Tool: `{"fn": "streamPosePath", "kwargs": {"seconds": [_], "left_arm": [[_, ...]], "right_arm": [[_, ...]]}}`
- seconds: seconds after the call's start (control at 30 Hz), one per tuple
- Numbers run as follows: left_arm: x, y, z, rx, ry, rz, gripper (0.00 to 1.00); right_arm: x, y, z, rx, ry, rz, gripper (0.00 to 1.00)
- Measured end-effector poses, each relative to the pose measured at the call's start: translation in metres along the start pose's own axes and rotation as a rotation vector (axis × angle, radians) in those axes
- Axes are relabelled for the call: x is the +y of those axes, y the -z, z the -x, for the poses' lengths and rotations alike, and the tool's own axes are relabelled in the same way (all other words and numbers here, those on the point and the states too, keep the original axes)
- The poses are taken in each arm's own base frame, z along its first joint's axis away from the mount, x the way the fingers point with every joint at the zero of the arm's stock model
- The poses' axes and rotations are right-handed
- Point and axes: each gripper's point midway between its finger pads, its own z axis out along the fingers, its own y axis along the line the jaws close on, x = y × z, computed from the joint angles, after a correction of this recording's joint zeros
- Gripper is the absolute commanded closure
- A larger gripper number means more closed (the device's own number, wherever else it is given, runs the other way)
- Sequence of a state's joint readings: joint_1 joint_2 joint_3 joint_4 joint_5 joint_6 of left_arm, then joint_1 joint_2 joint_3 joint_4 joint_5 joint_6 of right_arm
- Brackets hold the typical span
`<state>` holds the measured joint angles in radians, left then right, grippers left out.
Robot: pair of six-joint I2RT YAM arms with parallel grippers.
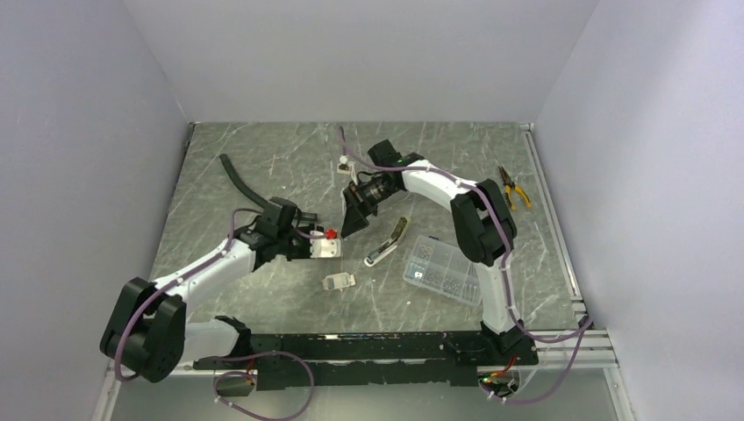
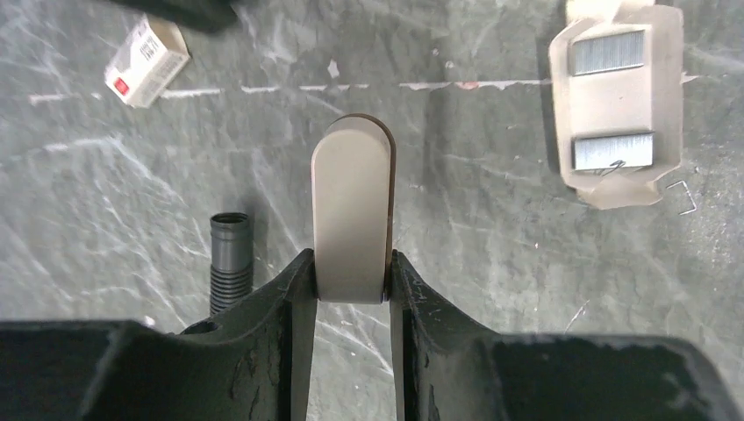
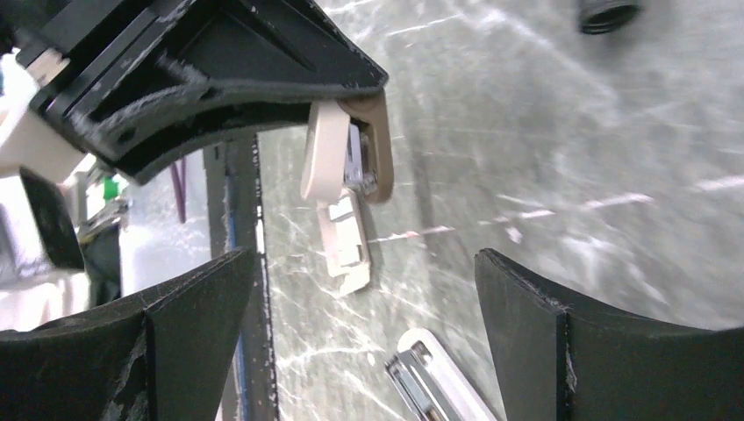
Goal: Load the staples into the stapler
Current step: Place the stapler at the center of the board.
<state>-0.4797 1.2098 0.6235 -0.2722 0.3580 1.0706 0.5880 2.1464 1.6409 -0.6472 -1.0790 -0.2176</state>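
The stapler [image 1: 386, 243] lies open on the table, its olive arm swung back from the silver-white base. The end of the base and its channel show in the right wrist view [image 3: 439, 377]. A beige card tray [image 1: 339, 281] holding two strips of staples [image 2: 610, 51] lies in front of it on the table. My left gripper [image 1: 329, 248] is shut on a small beige-grey object with a rounded end [image 2: 351, 202] and holds it above the table; I cannot tell what it is. My right gripper [image 1: 355, 219] is open and empty, close to the held object [image 3: 338, 158] and left of the stapler's base.
A clear compartment box [image 1: 443, 267] of metal bits sits right of the stapler. Yellow-handled pliers [image 1: 515, 189] lie at the far right. A black ribbed hose [image 1: 241, 184] lies at the back left. A small white box [image 2: 145, 61] sits at the back. One loose staple [image 2: 683, 195] lies by the tray.
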Motion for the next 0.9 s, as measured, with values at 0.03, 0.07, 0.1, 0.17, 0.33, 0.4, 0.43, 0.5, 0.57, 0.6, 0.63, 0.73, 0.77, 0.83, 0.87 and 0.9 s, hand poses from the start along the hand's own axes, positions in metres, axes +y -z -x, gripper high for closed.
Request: {"fn": "streamPosePath", "kwargs": {"seconds": [0.03, 0.07, 0.1, 0.17, 0.33, 0.4, 0.43, 0.5, 0.57, 0.6, 0.63, 0.73, 0.77, 0.83, 0.87, 0.9], "left_arm": [[0.001, 0.0, -0.002, 0.001, 0.017, -0.011, 0.97], [0.002, 0.0, -0.006, 0.003, 0.046, -0.032, 0.97], [0.005, 0.0, -0.01, 0.009, 0.074, -0.046, 0.97], [0.01, -0.001, -0.022, 0.024, 0.137, -0.077, 0.97], [0.016, -0.001, -0.042, 0.052, 0.239, -0.128, 0.97], [0.013, -0.003, -0.046, 0.06, 0.253, -0.152, 0.97], [0.01, -0.004, -0.048, 0.064, 0.263, -0.171, 0.97], [0.003, -0.007, -0.053, 0.078, 0.278, -0.205, 0.95], [-0.002, -0.009, -0.056, 0.089, 0.287, -0.233, 0.9], [-0.004, -0.011, -0.058, 0.094, 0.288, -0.245, 0.86], [-0.006, -0.012, -0.06, 0.099, 0.294, -0.258, 0.84], [-0.008, -0.017, -0.064, 0.108, 0.3, -0.278, 0.74], [-0.008, -0.018, -0.065, 0.11, 0.301, -0.281, 0.7], [-0.008, -0.018, -0.066, 0.11, 0.304, -0.282, 0.63], [-0.008, -0.018, -0.066, 0.111, 0.304, -0.282, 0.6], [-0.008, -0.019, -0.066, 0.112, 0.305, -0.282, 0.56]], "right_arm": [[-0.003, 0.006, 0.003, -0.012, 0.003, -0.018, 0.0], [-0.006, 0.017, 0.008, -0.029, 0.011, -0.05, 0.0], [-0.007, 0.024, 0.011, -0.041, 0.018, -0.071, 0.0], [-0.009, 0.042, 0.019, -0.072, 0.046, -0.136, 0.0], [0.001, 0.091, 0.031, -0.151, 0.146, -0.348, 0.0], [0.011, 0.106, 0.037, -0.18, 0.194, -0.427, 0.0], [0.015, 0.113, 0.041, -0.197, 0.216, -0.467, 0.0], [0.019, 0.127, 0.048, -0.227, 0.248, -0.545, 0.0], [0.022, 0.14, 0.052, -0.255, 0.271, -0.622, 0.0], [0.022, 0.145, 0.051, -0.264, 0.275, -0.652, 0.0], [0.022, 0.15, 0.048, -0.27, 0.271, -0.68, 0.0], [0.022, 0.16, 0.04, -0.288, 0.248, -0.729, 0.0], [0.021, 0.162, 0.037, -0.29, 0.237, -0.738, 0.0], [0.018, 0.167, 0.034, -0.294, 0.213, -0.746, 0.0], [0.016, 0.17, 0.031, -0.292, 0.2, -0.75, 0.0], [0.013, 0.172, 0.027, -0.289, 0.186, -0.753, 0.0]]}}
